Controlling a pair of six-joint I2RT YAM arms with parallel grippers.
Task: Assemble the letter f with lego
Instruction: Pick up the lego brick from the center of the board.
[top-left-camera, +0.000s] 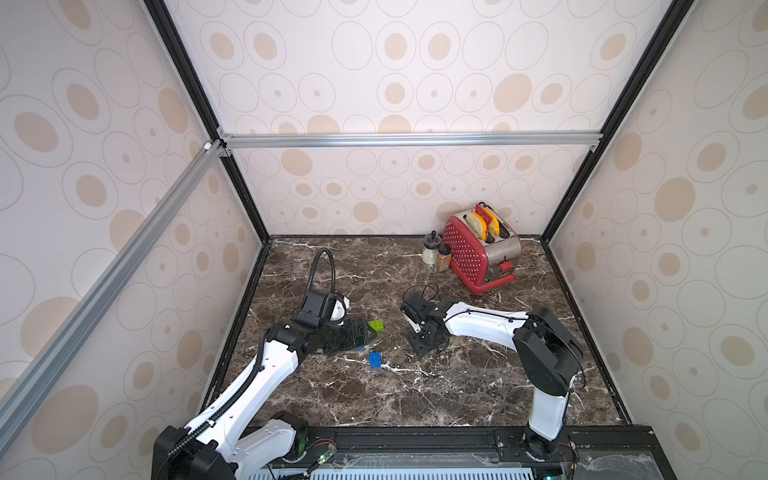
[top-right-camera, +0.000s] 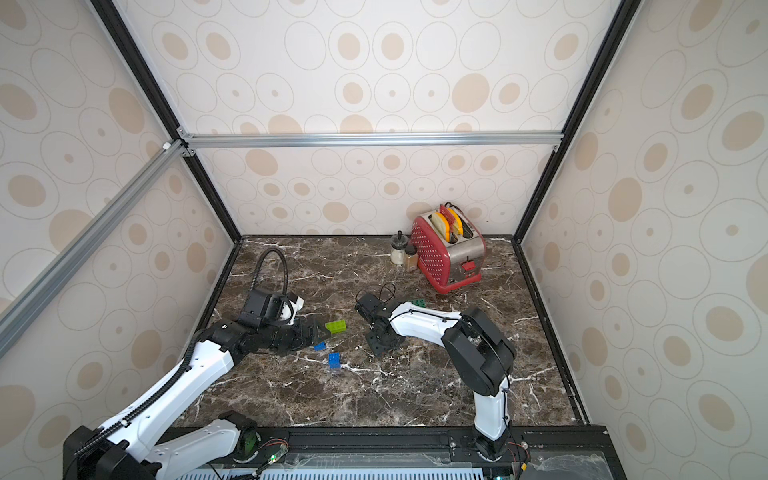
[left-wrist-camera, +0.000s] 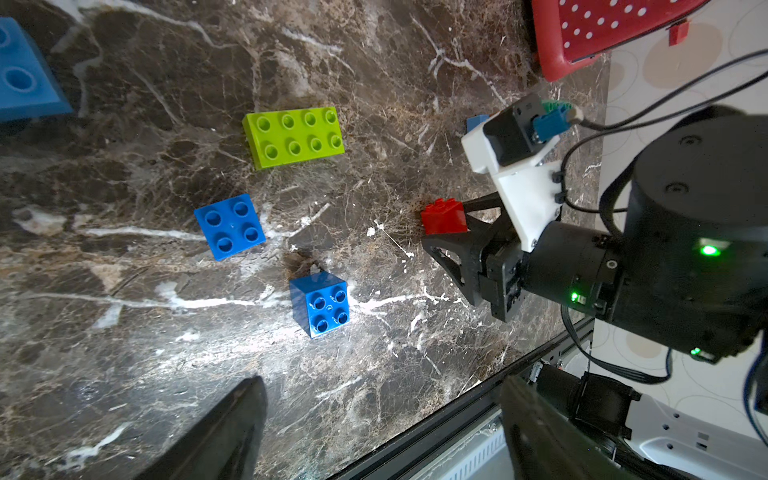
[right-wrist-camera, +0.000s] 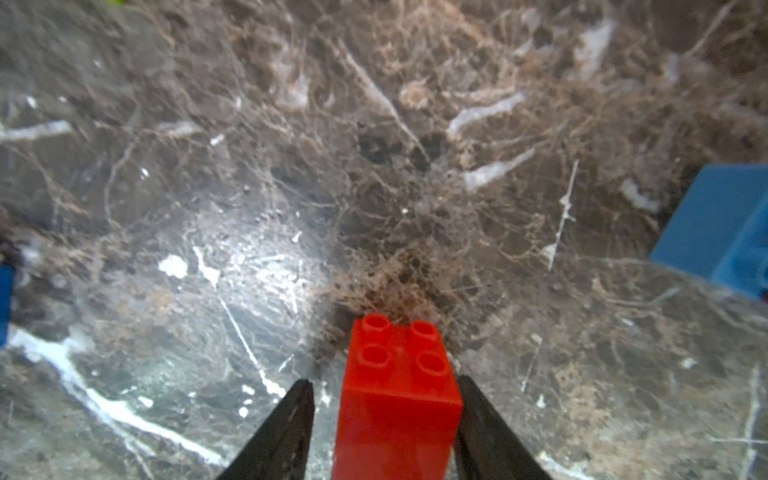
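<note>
My right gripper (right-wrist-camera: 382, 380) is shut on a red lego brick (right-wrist-camera: 399, 386), studs facing the wrist camera, low over the marble; in the left wrist view the brick (left-wrist-camera: 442, 216) sits at its fingertips. My left gripper (left-wrist-camera: 382, 380) hangs open and empty above the table well back from its front edge. Ahead of it lie a lime green oblong brick (left-wrist-camera: 293, 137), a flat blue square brick (left-wrist-camera: 229, 226) and a taller blue one (left-wrist-camera: 320, 305). In both top views the lime brick (top-left-camera: 376, 326) (top-right-camera: 336, 326) lies between the two arms. A dark green brick (top-right-camera: 419, 304) lies behind the right arm.
A red toaster (top-left-camera: 478, 249) with toast in its slots stands at the back right, two small jars (top-left-camera: 432, 251) beside it. Another blue brick (right-wrist-camera: 719, 228) lies close to the right gripper. The black frame rail (left-wrist-camera: 436, 419) runs along the table's front edge.
</note>
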